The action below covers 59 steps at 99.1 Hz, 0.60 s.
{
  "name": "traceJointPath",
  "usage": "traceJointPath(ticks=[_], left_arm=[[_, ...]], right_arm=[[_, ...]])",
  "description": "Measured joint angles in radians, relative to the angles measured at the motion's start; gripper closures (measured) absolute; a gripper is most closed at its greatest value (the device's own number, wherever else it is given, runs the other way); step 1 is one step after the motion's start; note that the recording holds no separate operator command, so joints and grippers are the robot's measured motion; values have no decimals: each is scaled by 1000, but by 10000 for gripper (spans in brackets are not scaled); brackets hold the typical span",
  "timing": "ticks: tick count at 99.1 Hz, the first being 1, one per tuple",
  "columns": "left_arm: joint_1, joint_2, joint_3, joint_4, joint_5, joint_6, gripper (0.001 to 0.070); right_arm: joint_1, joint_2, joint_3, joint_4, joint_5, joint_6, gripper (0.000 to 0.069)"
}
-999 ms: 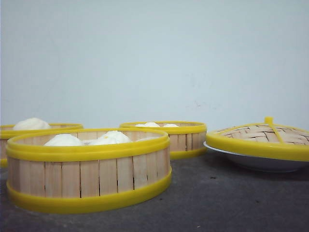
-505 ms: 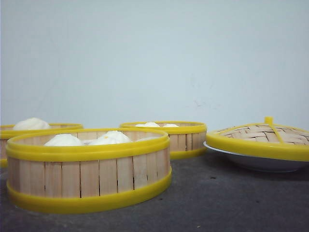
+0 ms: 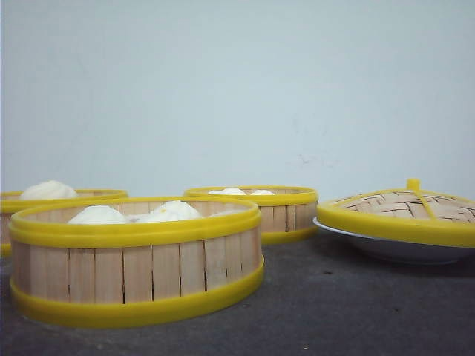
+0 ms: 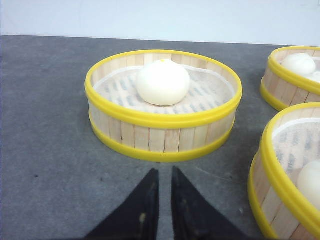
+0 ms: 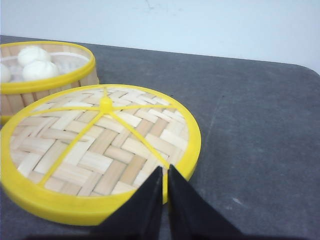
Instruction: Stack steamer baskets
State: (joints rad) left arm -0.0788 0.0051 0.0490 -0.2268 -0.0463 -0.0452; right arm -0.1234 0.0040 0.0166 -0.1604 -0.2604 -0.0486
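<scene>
Three steamer baskets stand on the dark table, each holding white buns. In the front view one basket is nearest, one sits at the far left and one stands further back in the middle. Neither gripper shows in that view. My left gripper hovers shut and empty just short of the single-bun basket, with two more baskets beside it. Over the edge of the woven lid, my right gripper is shut with nothing in it.
The domed bamboo lid with yellow rim and knob rests on a shallow white plate at the right. A basket with buns stands just beyond the lid. A pale wall runs behind the table.
</scene>
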Motion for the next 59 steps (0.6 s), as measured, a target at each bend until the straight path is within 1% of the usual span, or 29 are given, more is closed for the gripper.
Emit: traceJointPath(ticks=[11, 48, 59], left_arm=[[0, 0, 0, 0, 0, 0, 692], [0, 0, 0, 0, 0, 0, 692], [0, 0, 0, 0, 0, 0, 692]], right_arm=[[0, 0, 0, 0, -31, 43, 678], [0, 0, 0, 0, -24, 161, 681], [0, 0, 0, 0, -23, 178, 681]])
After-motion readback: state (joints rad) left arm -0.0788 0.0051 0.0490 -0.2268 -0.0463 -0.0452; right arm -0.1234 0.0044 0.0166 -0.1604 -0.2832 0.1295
